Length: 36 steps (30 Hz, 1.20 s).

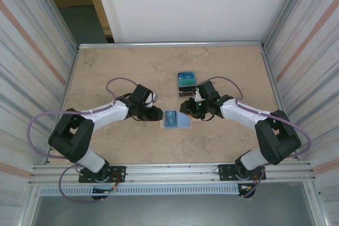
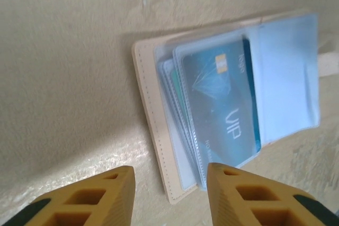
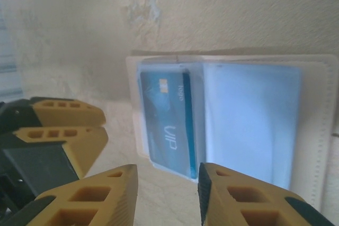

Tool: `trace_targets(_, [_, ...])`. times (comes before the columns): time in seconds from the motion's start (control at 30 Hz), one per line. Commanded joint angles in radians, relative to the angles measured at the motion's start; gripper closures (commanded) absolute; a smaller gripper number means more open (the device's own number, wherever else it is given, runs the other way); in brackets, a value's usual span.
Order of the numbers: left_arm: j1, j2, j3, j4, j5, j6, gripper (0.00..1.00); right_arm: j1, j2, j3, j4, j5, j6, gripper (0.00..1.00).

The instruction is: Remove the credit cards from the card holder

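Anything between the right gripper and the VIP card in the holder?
Only the clear sleeve covering the VIP card. Otherwise nothing visible lies between the right gripper and the card holder.

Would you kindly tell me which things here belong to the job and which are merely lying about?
Job: card holder; VIP card in its sleeve; cards in a case beyond it.
Lying about: purple cables; front rail.
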Motion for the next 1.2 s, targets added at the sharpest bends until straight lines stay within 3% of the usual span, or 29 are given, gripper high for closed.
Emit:
trace_targets(0.0, [-0.009, -0.031, -0.028, 0.087, -0.033, -0.010, 0.62, 0.030, 0.033, 0.033, -0.009, 0.017, -0.023, 0.68])
trace_targets(0.27, [-0.025, 0.046, 0.001, 0.139, -0.005, -0.006, 0.67, 0.071, 0.118, 0.053, 0.023, 0.005, -0.042, 0.75])
trace_targets(0.63, [-0.059, 0.093, 0.034, 0.132, 0.025, 0.032, 0.76, 0.080, 0.199, 0.061, 0.047, -0.005, -0.047, 0.77])
trace_targets(1.17, [-0.078, 0.155, 0.069, 0.065, -0.024, 0.058, 0.78, 0.053, 0.241, 0.046, 0.099, -0.036, -0.043, 0.84])
